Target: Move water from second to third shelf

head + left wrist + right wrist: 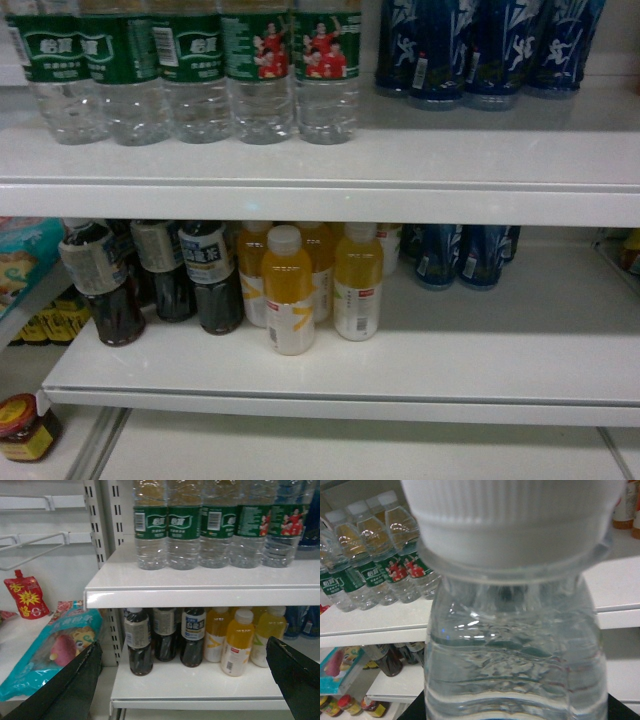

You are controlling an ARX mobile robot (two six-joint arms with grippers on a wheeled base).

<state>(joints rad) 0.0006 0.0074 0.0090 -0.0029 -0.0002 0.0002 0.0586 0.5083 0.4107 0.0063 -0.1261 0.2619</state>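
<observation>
clear ribbed plastic fills the right wrist view: a water bottle [515,650], white cap uppermost, is seen very close to the lens, upright and apparently carried out in front of the shelving, since the shelf edges lie behind it. dark shapes at the bottom corners of that view are probably the right gripper's fingers, but it cannot be told from the pictures whether the jaws are closed on the bottle. the other green-labelled bottles [190,75] are lined up on the upper shelf [320,170] in the head view, beside blue bottles [490,50]. the lower shelf [480,360] carries dark tea bottles [160,275], yellow juice bottles [320,285] and more blue ones at the back, with bare board at the front right. the left gripper [185,685] is held open, its two dark fingers spread wide at the lower corners of its own view, nothing between them. the bottle is judged full, so moderately heavy, with thin walls that give under pressure and a smooth, possibly slippery skin (the ribs should help). a hold around the ribbed body below the shoulder is judged safest, firm but not crushing, with the bottle kept upright until it is set down.
</observation>
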